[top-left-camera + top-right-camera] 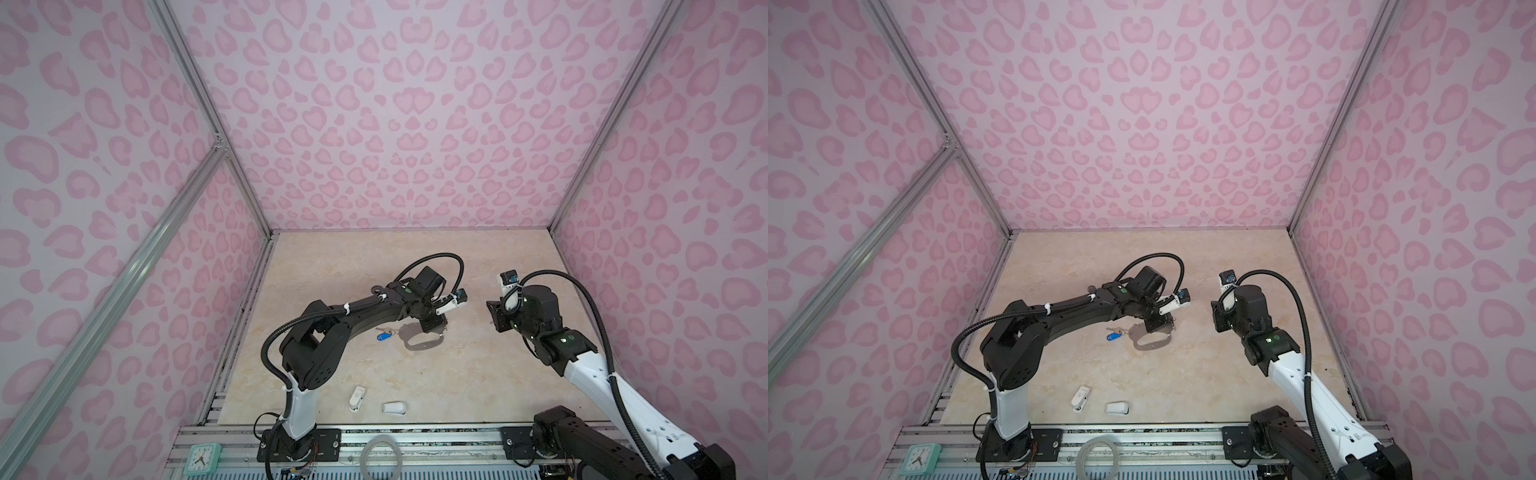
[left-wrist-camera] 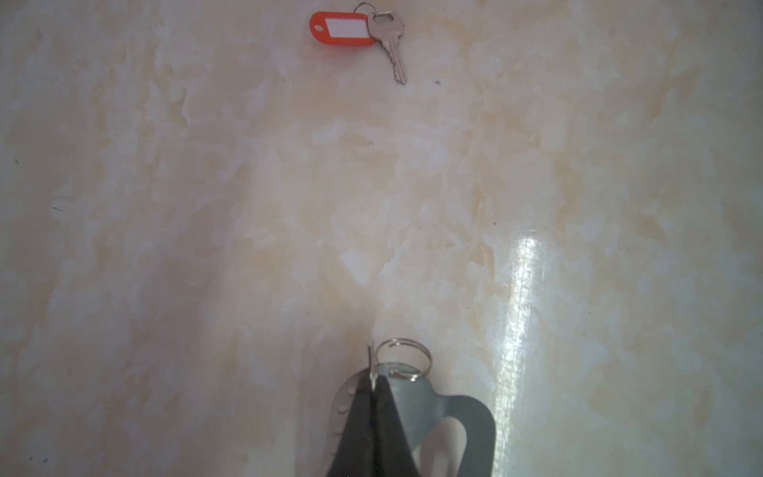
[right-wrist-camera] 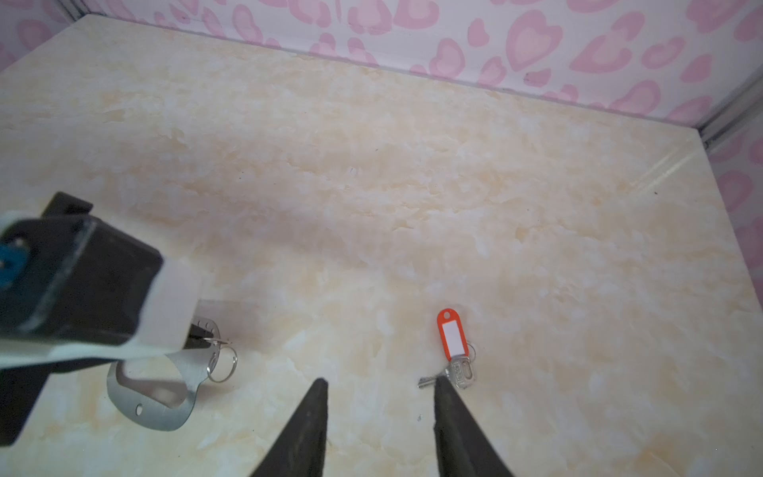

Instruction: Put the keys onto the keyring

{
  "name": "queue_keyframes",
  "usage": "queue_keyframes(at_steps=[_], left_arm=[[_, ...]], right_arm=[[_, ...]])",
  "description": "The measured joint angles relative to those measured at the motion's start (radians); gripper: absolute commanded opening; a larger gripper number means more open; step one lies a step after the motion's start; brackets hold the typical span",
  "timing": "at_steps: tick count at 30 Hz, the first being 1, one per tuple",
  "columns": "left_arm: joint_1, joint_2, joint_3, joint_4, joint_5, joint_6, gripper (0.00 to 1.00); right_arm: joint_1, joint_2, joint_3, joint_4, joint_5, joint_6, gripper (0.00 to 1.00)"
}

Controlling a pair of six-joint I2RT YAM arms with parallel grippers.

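Left gripper clamps the keyring (seemingly at its ringed edge), steadying it; right gripper hovers half-open, empty, over the red-orange key.

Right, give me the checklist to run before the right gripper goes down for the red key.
1. Left gripper shut on the keyring: ok.
2. Wire ring beside it free of keys: ok.
3. Right gripper open: ok.
4. Red key lying flat, alone: ok.
5. Red key centred between the open jaws: not ok, it sits at one finger.
6. Blue key hooked on the keyring: cannot tell, too small in both top views.
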State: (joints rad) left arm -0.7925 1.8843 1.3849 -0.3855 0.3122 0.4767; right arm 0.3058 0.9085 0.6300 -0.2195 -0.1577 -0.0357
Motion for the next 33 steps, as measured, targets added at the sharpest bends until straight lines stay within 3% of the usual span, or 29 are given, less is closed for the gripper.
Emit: queue_keyframes(at_steps=[7, 12, 23, 33], left_arm=[[0.059, -0.208, -0.094, 0.046, 0.174, 0.053, 0.03], [0.092, -0.32, -0.131, 0.111, 0.305, 0.065, 0.03], [0.113, -0.406, -0.191, 0.385, 0.51, -0.05, 0.03], [0.113, -0.422, -0.225, 0.577, 0.605, -0.135, 0.03]], right_arm=[[0.003, -0.098, -0.097, 0.122, -0.275, -0.138, 0.36], [0.007, -0.099, -0.09, 0.219, -0.405, -0.165, 0.34], [0.017, -0.053, 0.036, 0.307, -0.558, -0.211, 0.31], [0.017, -0.02, 0.059, 0.384, -0.706, -0.174, 0.21]])
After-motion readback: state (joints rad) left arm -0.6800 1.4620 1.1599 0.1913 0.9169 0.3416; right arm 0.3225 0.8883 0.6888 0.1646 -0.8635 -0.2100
